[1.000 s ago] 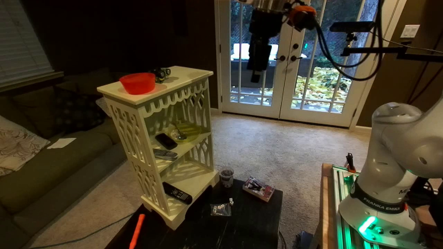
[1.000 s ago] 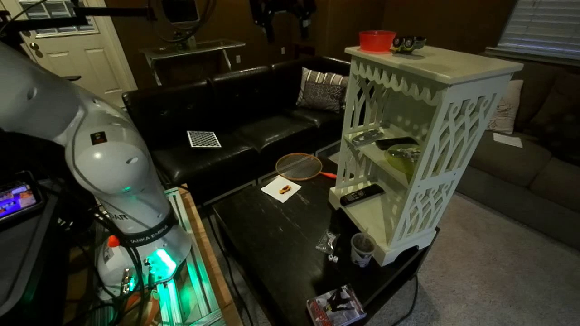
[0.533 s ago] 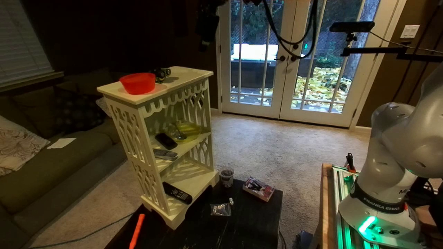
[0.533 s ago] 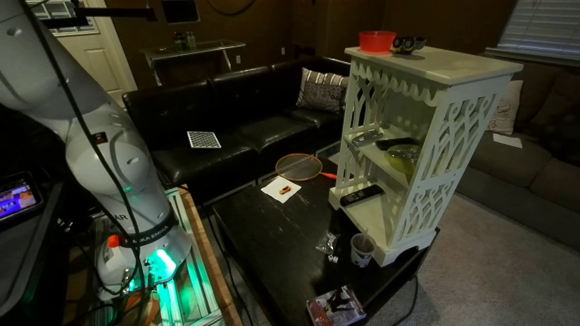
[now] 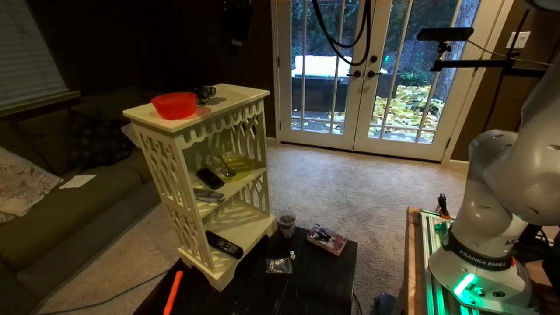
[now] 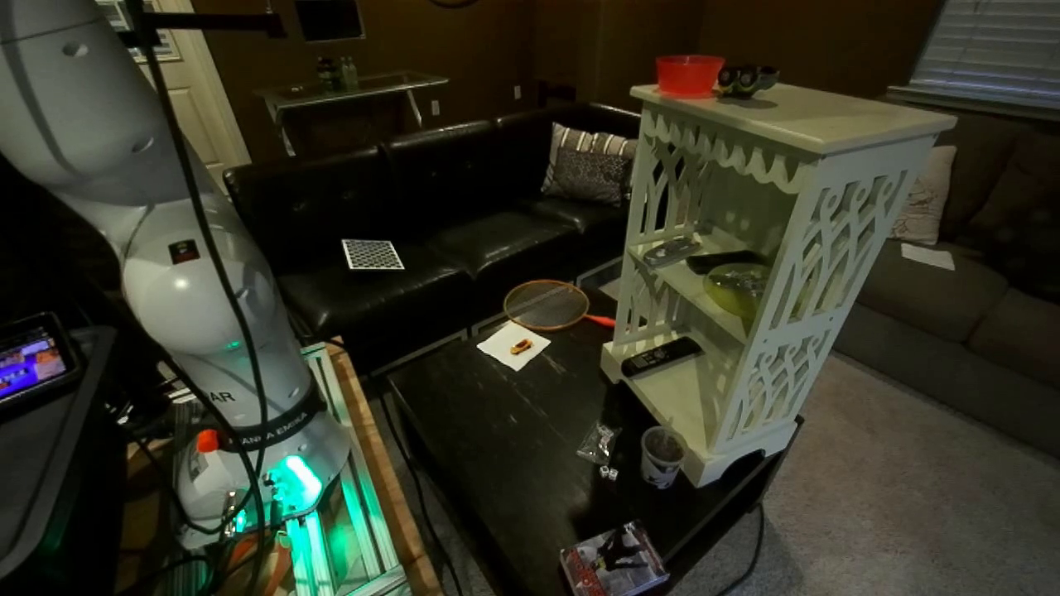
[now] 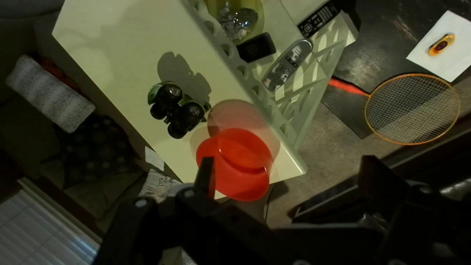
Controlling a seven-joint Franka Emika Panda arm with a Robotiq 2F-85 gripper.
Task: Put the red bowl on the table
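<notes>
I hold the gripper (image 7: 289, 171) up high, its jaws spread wide. Lower than the jaws, the red bowl (image 7: 237, 169) sits on top of the white shelf (image 7: 121, 48); in the wrist view one finger (image 7: 204, 175) hides a bit of it. A toy car (image 7: 178, 109) is beside the bowl. The black table (image 6: 497, 430) is even lower.

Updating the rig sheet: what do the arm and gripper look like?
The arm is off-white with rounded segments; low down it has a black band lettered FRANKA EMIKA and a glowing green light. Black cables hang in loops in an exterior view. The gripper is black, with two blunt fingers and pale round spots.
</notes>
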